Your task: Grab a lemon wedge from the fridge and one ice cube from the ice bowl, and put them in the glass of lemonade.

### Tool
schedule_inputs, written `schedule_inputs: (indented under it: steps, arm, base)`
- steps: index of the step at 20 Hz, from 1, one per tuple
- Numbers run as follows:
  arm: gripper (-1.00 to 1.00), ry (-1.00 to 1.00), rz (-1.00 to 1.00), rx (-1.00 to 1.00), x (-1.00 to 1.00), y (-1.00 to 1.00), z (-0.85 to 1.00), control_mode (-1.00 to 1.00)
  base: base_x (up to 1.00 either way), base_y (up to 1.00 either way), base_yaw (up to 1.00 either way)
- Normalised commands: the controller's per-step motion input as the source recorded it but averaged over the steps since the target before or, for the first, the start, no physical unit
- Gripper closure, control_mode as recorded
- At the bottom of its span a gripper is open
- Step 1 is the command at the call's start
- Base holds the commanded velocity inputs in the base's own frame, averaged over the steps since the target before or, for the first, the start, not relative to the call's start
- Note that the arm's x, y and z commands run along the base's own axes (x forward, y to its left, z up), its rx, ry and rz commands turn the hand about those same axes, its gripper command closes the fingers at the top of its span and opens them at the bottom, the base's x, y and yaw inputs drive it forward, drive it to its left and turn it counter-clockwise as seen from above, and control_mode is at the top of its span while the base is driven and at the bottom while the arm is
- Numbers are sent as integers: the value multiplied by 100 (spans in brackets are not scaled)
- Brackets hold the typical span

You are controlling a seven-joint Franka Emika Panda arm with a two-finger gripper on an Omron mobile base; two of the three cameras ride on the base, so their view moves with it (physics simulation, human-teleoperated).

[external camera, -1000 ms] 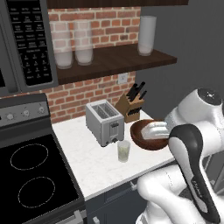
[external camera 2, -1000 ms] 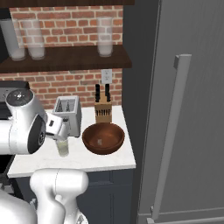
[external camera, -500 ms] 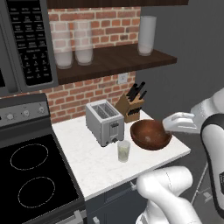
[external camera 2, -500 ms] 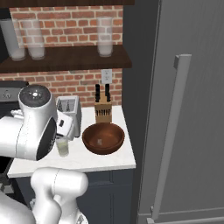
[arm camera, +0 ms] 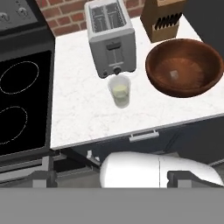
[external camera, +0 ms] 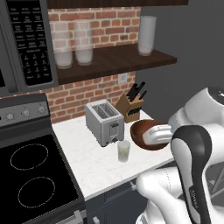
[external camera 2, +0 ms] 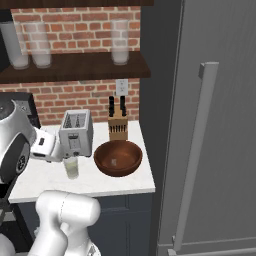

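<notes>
Since the earlier frames the arm is swinging: in the left base view its white links are crossing in front of the near edge of the bowl (external camera: 151, 133), and in the right base view the elbow is sitting further left, clear of the toaster (external camera 2: 76, 132). Nothing on the counter (arm camera: 78, 109) is shifting.

The gripper itself is clearly visible in the hand view; its jaws are standing fully apart and nothing is showing between them, so it is holding nothing.

Risks from here, as judgement:
- The fridge (external camera 2: 215, 125) is standing shut at the right, its long bar handle (external camera 2: 197, 150) untouched. The arm is hanging over the counter, well apart from that handle, so a wide sweep toward it is risking a brush against the bowl or the knife block (external camera 2: 118, 126).
- The glass of lemonade (arm camera: 119, 90) is standing just in front of the toaster, small and light-looking; a low pass of the forearm is likely to tip it and spill.
- The lemon wedge is out of sight, presumably behind the closed door.

Containers:
- The bowl is sitting near the counter's right edge, holding one small pale cube (arm camera: 173, 74) near its middle.
- The glass is holding pale yellowish liquid, nothing else seen in it.
- Three frosted glasses (external camera: 83, 41) are standing on the shelf (external camera: 109, 59); contents cannot be told.
</notes>
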Motion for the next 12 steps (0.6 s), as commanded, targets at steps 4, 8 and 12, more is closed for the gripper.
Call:
schedule_inputs:
  steps: [4,8,12]
  arm:
    - [-100,3,0,-11,0,13,-8,-100]
    - [-100,1,1,0,0,-22,0,-100]
    - [-100,0,0,0,0,-39,0,-100]
  base:
    - [0,0,0]
    - [0,0,0]
    - [0,0,0]
